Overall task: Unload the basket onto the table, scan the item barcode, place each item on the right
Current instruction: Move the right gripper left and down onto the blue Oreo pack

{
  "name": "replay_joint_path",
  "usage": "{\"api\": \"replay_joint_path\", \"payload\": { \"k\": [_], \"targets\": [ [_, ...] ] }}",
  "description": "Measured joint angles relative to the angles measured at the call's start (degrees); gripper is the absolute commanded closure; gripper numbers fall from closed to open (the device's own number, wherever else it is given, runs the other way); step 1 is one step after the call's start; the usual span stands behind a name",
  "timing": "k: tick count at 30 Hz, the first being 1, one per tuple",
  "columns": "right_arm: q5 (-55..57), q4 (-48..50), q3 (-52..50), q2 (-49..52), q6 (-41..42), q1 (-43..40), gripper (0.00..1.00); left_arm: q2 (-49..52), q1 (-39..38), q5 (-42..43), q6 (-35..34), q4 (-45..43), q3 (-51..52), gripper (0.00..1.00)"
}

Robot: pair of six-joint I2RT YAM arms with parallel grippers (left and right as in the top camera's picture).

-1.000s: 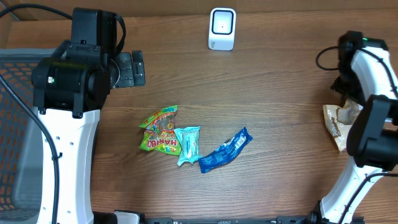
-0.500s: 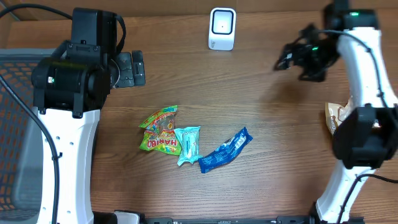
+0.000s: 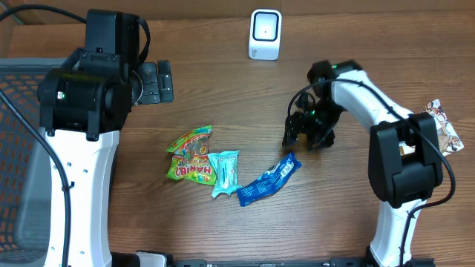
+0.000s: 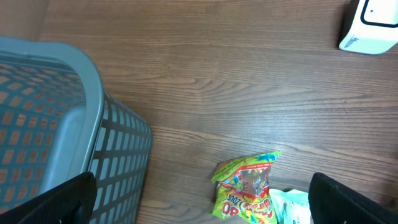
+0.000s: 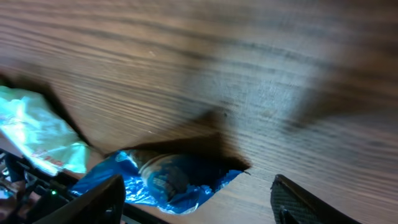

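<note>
Three packets lie mid-table: a green Haribo bag (image 3: 191,156), a teal packet (image 3: 224,172) and a blue packet (image 3: 269,179). The white scanner (image 3: 265,33) stands at the back edge. My right gripper (image 3: 306,133) hangs open just above the blue packet's upper right end. In the right wrist view the blue packet (image 5: 168,180) shows between the spread fingers (image 5: 93,202), untouched, with the teal packet (image 5: 37,134) at the left. My left gripper (image 3: 157,81) is open and empty at the back left, high over the Haribo bag (image 4: 249,186).
A grey mesh basket (image 3: 15,148) stands at the left edge and fills the left of the left wrist view (image 4: 56,124). A brown and white packet (image 3: 441,126) lies at the right edge. The scanner (image 4: 373,25) shows top right in the left wrist view.
My right arm swung from the table's right edge to the middle and came down over the blue packet, its jaws narrowing slightly. The left arm has not moved.
</note>
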State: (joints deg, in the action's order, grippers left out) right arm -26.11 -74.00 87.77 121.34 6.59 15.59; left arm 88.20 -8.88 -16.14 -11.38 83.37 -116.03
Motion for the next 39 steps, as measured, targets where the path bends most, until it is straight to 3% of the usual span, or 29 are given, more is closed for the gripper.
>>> {"api": "replay_joint_path", "payload": {
  "k": [7, 13, 16, 24, 25, 27, 28, 32, 36, 39],
  "targets": [
    [0.2, 1.4, -4.0, 0.0, 2.4, 2.3, 0.48, 0.0, 0.0, 0.0, 0.0, 0.0, 0.0, 0.0],
    [0.3, 1.6, -4.0, 0.0, 2.9, 3.7, 0.77, 0.0, 0.0, 0.0, 0.0, 0.0, 0.0, 0.0],
    [0.2, 1.6, -4.0, 0.0, 3.5, 3.7, 0.96, 0.0, 0.0, 0.0, 0.0, 0.0, 0.0, 0.0],
    [0.5, 3.0, -3.8, 0.0, 3.9, 3.7, 0.96, 0.0, 0.0, 0.0, 0.0, 0.0, 0.0, 0.0],
    [0.6, 3.1, -3.3, 0.0, 3.9, 3.7, 0.91, 0.0, 0.0, 0.0, 0.0, 0.0, 0.0, 0.0],
    [0.6, 1.9, -1.6, 0.0, 4.0, 3.7, 0.29, 0.0, 0.0, 0.0, 0.0, 0.0, 0.0, 0.0],
    [0.6, 0.8, -0.7, 0.0, 4.1, 3.7, 0.17, 0.0, 0.0, 0.0, 0.0, 0.0, 0.0, 0.0],
    [0.6, -5.8, 2.7, -0.1, 4.3, 3.7, 0.15, 0.0, 0.0, 0.0, 0.0, 0.0, 0.0, 0.0],
    [0.9, -7.6, 2.7, -0.1, 4.8, 4.9, 0.25, 0.0, 0.0, 0.0, 0.0, 0.0, 0.0, 0.0],
    [2.5, -6.2, 0.1, -0.1, 7.0, 7.6, 0.27, 0.0, 0.0, 0.0, 0.0, 0.0, 0.0, 0.0]
  ]
}}
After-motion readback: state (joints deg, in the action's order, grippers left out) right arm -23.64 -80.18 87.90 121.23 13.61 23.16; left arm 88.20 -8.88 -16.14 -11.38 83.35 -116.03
